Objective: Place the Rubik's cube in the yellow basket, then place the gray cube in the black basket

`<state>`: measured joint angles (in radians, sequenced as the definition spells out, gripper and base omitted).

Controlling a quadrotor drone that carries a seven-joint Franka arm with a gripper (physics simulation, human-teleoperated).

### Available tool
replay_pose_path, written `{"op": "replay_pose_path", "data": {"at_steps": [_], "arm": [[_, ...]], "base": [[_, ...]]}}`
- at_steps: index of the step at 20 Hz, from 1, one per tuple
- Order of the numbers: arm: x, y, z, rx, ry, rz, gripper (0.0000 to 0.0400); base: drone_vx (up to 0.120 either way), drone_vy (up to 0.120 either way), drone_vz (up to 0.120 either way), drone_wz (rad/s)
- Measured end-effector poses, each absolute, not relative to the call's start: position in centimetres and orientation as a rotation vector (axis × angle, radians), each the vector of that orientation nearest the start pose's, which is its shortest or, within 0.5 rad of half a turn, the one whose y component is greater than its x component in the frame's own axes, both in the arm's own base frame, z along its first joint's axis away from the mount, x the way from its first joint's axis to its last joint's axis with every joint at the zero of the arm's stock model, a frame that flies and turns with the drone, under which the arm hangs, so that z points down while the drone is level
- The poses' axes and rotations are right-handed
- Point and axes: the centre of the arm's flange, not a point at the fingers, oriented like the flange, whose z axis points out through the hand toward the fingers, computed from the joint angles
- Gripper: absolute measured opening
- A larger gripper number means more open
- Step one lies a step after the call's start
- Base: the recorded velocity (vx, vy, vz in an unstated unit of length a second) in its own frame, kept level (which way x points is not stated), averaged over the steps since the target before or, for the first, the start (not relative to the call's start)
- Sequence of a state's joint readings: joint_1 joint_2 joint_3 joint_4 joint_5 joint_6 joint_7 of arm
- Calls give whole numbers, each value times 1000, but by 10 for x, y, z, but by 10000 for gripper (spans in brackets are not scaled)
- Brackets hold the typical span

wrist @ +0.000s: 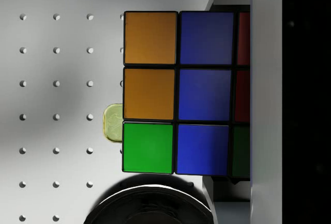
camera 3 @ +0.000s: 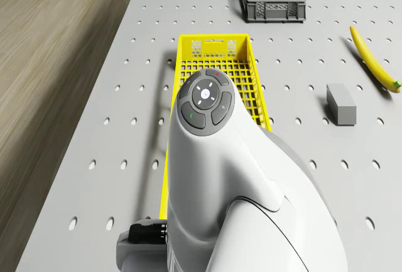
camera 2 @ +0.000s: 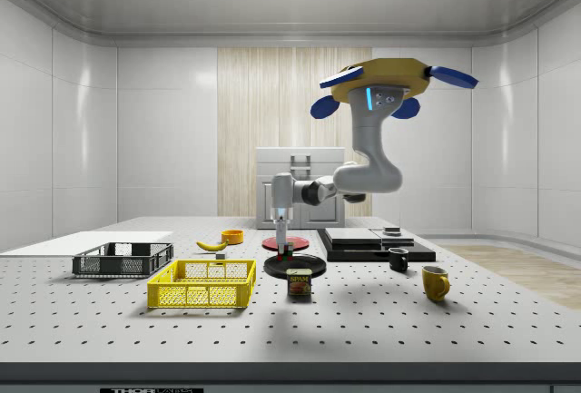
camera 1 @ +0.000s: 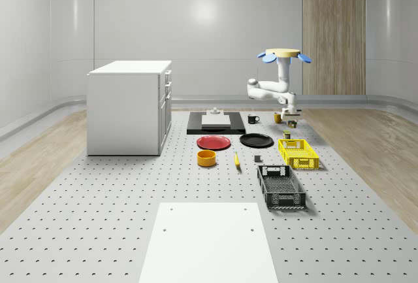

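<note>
While hovering beyond yellow basket (camera 1: 298, 153): claw (camera 1: 291, 123) around Rubik's cube (wrist: 178, 92).

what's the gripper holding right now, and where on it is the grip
The gripper holds the Rubik's cube, clamped on two opposite side faces, as the wrist view shows. The drone hovers over the table, near the yellow basket.

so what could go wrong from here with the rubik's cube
1. The drone hovers over the table with the hand holding the Rubik's cube beside the black plate. In the wrist view the cube sits off to one side, so it may slip in transit.
2. A can stands near the yellow basket; a low carry could knock it.
</note>
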<state>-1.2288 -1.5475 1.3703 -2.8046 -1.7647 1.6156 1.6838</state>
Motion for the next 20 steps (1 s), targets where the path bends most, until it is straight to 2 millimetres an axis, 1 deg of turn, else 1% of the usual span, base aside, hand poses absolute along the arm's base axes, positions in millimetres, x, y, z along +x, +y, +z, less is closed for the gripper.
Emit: {"op": "replay_pose_path", "data": {"at_steps": [4, 17, 18, 20], "arm": [[327, 6, 497, 2, -3, 785, 323], [327, 6, 497, 2, -3, 785, 323], [327, 6, 497, 2, -3, 785, 323], [327, 6, 497, 2, -3, 786, 323]], "base": [[120, 0, -120, 0], [120, 0, 0, 0], [120, -40, 0, 0], [120, -120, 0, 0]]}}
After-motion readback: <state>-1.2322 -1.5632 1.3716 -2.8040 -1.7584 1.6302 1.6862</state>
